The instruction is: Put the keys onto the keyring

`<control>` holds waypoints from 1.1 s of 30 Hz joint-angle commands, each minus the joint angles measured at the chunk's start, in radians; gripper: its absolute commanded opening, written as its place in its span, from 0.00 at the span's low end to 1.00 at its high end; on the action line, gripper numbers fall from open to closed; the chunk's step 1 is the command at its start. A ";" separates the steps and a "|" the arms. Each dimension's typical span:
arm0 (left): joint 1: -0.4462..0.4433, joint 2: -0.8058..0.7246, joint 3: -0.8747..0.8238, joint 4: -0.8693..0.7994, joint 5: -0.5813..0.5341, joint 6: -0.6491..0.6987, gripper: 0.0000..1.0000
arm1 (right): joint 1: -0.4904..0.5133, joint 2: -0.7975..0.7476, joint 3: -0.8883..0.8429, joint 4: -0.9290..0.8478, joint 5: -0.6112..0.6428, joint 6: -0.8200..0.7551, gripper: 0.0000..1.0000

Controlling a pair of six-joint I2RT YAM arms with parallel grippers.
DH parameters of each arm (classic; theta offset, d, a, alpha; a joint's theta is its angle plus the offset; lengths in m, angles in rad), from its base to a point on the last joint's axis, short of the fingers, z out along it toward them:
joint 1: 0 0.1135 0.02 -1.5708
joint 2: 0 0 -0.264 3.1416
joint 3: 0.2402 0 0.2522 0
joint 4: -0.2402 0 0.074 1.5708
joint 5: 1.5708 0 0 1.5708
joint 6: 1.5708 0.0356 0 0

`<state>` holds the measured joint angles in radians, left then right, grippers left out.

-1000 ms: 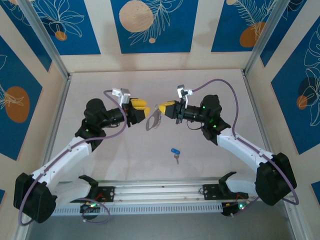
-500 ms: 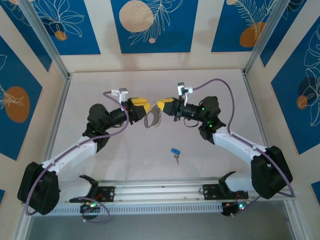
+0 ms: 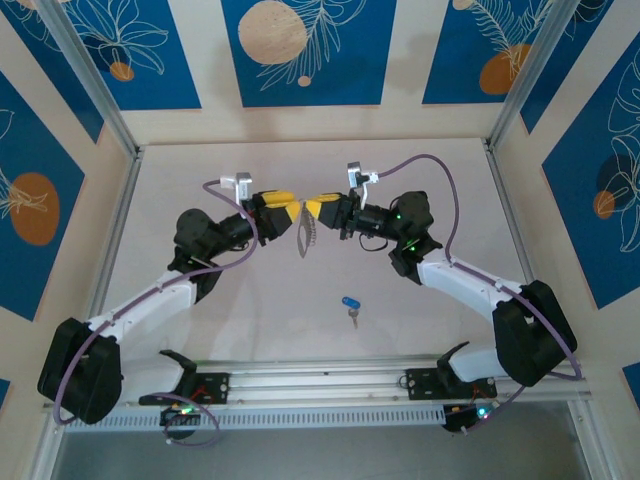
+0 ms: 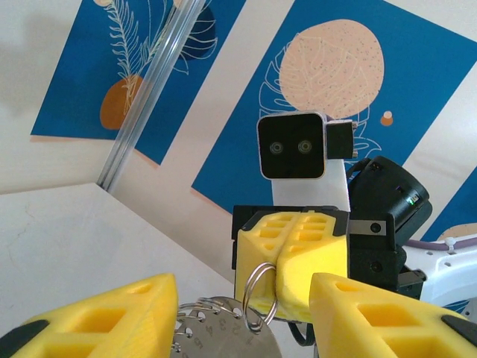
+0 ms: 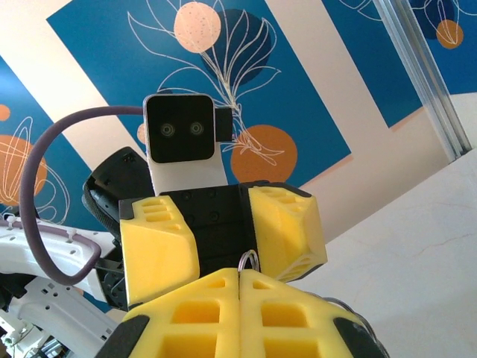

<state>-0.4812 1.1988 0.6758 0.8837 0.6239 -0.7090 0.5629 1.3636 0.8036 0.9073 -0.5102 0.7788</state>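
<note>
Left wrist view: the right gripper [image 4: 277, 257] is closed tight on the small wire ring of the keyring [image 4: 223, 332], while the left gripper [image 4: 243, 302] has its fingers partway apart on either side of the grey plate. The blue-headed key [image 3: 349, 303] lies on the table [image 3: 200, 170], towards the middle of its near edge.

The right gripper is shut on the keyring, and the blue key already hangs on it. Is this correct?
Not quite. The key does not hang on the keyring; it lies on the table, as the top view shows. The right gripper is indeed shut on the keyring.
</note>
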 commanded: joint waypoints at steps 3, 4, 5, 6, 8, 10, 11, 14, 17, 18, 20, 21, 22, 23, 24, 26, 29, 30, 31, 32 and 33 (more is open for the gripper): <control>-0.005 0.020 0.005 0.084 0.023 -0.026 0.46 | 0.006 0.000 0.041 0.047 0.027 0.010 0.00; -0.005 0.027 0.006 0.098 0.028 -0.034 0.45 | 0.008 0.002 0.042 0.046 0.027 0.011 0.00; -0.006 0.034 0.009 0.113 0.035 -0.045 0.43 | 0.008 0.003 0.044 0.047 0.024 0.011 0.00; -0.005 0.043 0.013 0.124 0.044 -0.054 0.40 | 0.009 0.005 0.046 0.046 0.024 0.013 0.00; -0.006 0.061 0.024 0.143 0.064 -0.073 0.37 | 0.009 0.006 0.046 0.047 0.026 0.011 0.00; -0.006 0.075 0.031 0.168 0.079 -0.092 0.35 | 0.010 0.007 0.043 0.047 0.028 0.011 0.00; -0.006 0.080 0.033 0.181 0.084 -0.099 0.33 | 0.009 0.009 0.045 0.047 0.027 0.013 0.00; -0.007 0.092 0.037 0.199 0.085 -0.110 0.30 | 0.011 0.011 0.042 0.047 0.029 0.013 0.00; -0.006 0.095 0.040 0.208 0.082 -0.116 0.31 | 0.011 0.016 0.042 0.046 0.028 0.014 0.00; -0.006 0.095 0.039 0.211 0.079 -0.115 0.32 | 0.011 0.018 0.041 0.047 0.028 0.013 0.00; -0.007 0.098 0.040 0.218 0.077 -0.118 0.31 | 0.011 0.020 0.039 0.047 0.030 0.013 0.00; -0.006 0.099 0.043 0.220 0.079 -0.121 0.29 | 0.011 0.020 0.040 0.047 0.031 0.013 0.00; -0.007 0.103 0.046 0.221 0.081 -0.123 0.27 | 0.012 0.022 0.040 0.047 0.033 0.013 0.00; -0.007 0.106 0.049 0.224 0.087 -0.126 0.25 | 0.011 0.023 0.041 0.047 0.032 0.013 0.00; -0.007 0.108 0.052 0.226 0.092 -0.129 0.22 | 0.009 0.024 0.044 0.044 0.032 0.013 0.00; -0.006 0.107 0.051 0.227 0.096 -0.131 0.18 | 0.009 0.028 0.049 0.039 0.031 0.010 0.00; -0.007 0.103 0.048 0.228 0.097 -0.130 0.06 | 0.006 0.033 0.055 0.035 0.033 0.010 0.00; -0.006 0.103 0.048 0.230 0.098 -0.129 0.04 | 0.006 0.035 0.056 0.034 0.032 0.011 0.00; -0.007 0.104 0.047 0.231 0.099 -0.130 0.02 | 0.005 0.037 0.057 0.032 0.033 0.012 0.00; -0.007 0.104 0.048 0.233 0.100 -0.130 0.00 | 0.003 0.038 0.055 0.032 0.034 0.013 0.00; -0.006 0.105 0.048 0.235 0.103 -0.130 0.00 | 0.003 0.037 0.053 0.030 0.036 0.013 0.00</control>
<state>-0.4793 1.3048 0.6914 1.0630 0.6971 -0.8379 0.5606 1.3911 0.8234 0.9218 -0.4793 0.7898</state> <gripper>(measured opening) 0.052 0.063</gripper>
